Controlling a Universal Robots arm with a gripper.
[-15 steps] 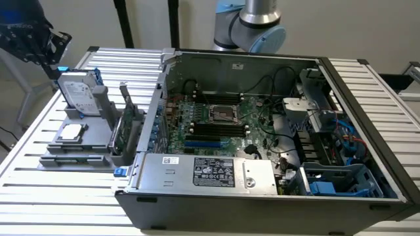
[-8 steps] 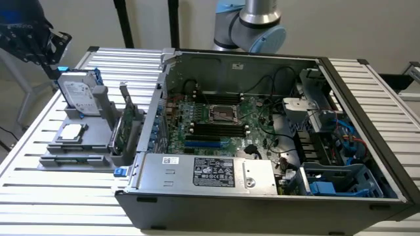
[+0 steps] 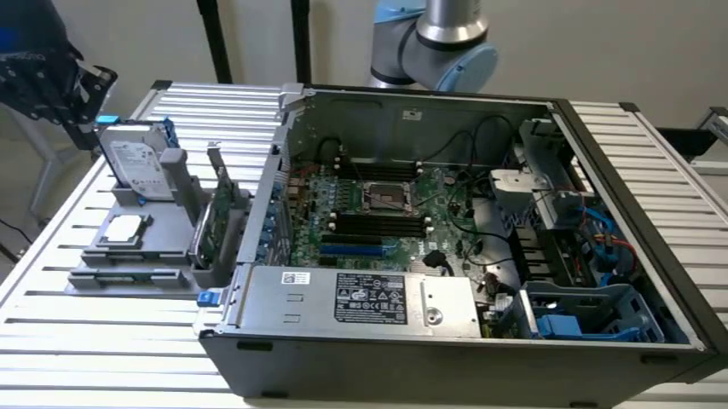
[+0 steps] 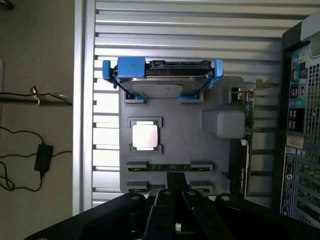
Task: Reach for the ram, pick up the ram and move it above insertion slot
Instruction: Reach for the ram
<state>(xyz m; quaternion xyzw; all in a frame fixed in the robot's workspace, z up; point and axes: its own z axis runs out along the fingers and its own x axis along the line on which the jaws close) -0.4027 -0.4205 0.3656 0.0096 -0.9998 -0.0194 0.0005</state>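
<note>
The ram (image 3: pixel 128 276) is a thin green stick lying in the front slot of a grey fixture tray (image 3: pixel 97 256) on the exterior view's left. In the wrist view the ram (image 4: pixel 161 167) lies crosswise just beyond my gripper (image 4: pixel 176 180). The gripper hovers well above it, its black fingertips together and holding nothing. A dark body at the exterior view's upper left looks like the gripper (image 3: pixel 46 94), high over the tray. The motherboard's black memory slots (image 3: pixel 370 223) lie inside the open computer case (image 3: pixel 637 256).
The tray also holds a hard drive (image 4: pixel 162 82) in blue rails, a square silver processor chip (image 4: pixel 145 136) and an upright green expansion card (image 3: pixel 216 223). The case wall (image 4: pixel 300 125) stands close beside the tray. The slatted metal table (image 3: pixel 102 358) surrounds both.
</note>
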